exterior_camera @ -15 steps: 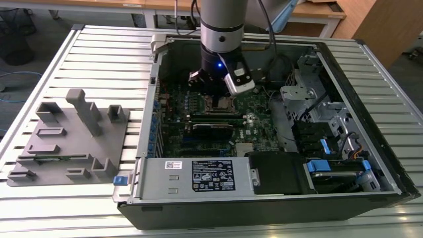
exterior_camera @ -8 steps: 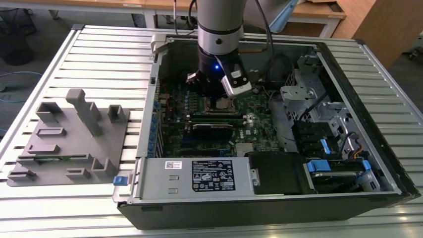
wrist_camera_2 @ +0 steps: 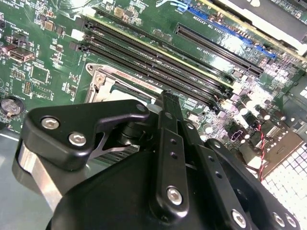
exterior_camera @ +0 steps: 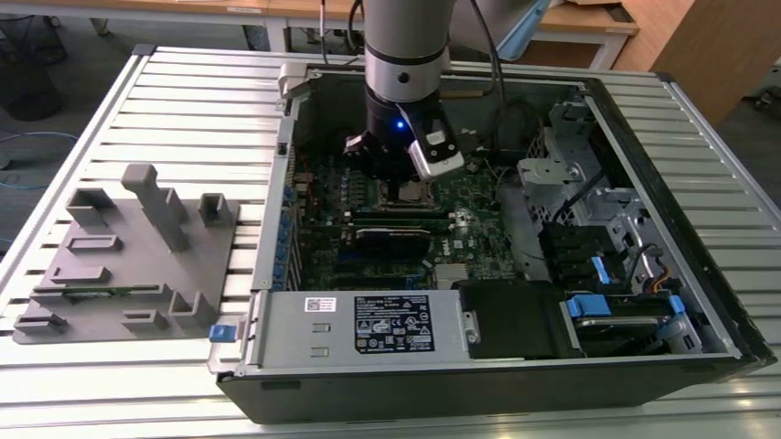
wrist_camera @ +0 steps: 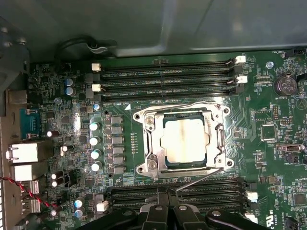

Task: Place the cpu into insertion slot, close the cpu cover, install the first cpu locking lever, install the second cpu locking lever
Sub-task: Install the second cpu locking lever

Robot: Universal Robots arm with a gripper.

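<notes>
Cpu [wrist_camera: 184, 140]: lying flat in the insertion slot [wrist_camera: 144, 167], at the middle of the green circuit board [wrist_camera: 268, 158], between two banks of long black memory slots [wrist_camera: 168, 76].
Facing: showing its pale metal top upward through the cutout, tilting toward no side.
Long axis: reading as nearly square, so offering no clear long axis; keeping its edges parallel to the memory slots and to the socket rim.
Cpu cover [wrist_camera: 219, 139]: resting down around the chip, framing it on all four sides, judged closed.
Far locking lever [wrist_camera: 172, 106]: appearing to lie along the socket edge nearest the case wall; latching not clear.
Near locking lever [wrist_camera: 199, 179]: slanting away from one socket corner, crossing toward the nearer memory bank, not lying along its socket edge, so judged unlatched.
Gripper [wrist_camera: 170, 207]: hovering low over the nearer memory bank, just beside the socket, with fingers drawn almost together; meeting the free end of the slanting lever, though actual pinching of the wire cannot be told.
Step in hand: judged to be working on a locking lever, with chip and cover already in place.
Doing it well: pressing the wire down and swinging it sideways under its hook in one smooth arc; keeping the tips off the memory slots and board parts; avoiding any lift of the cover.
</notes>
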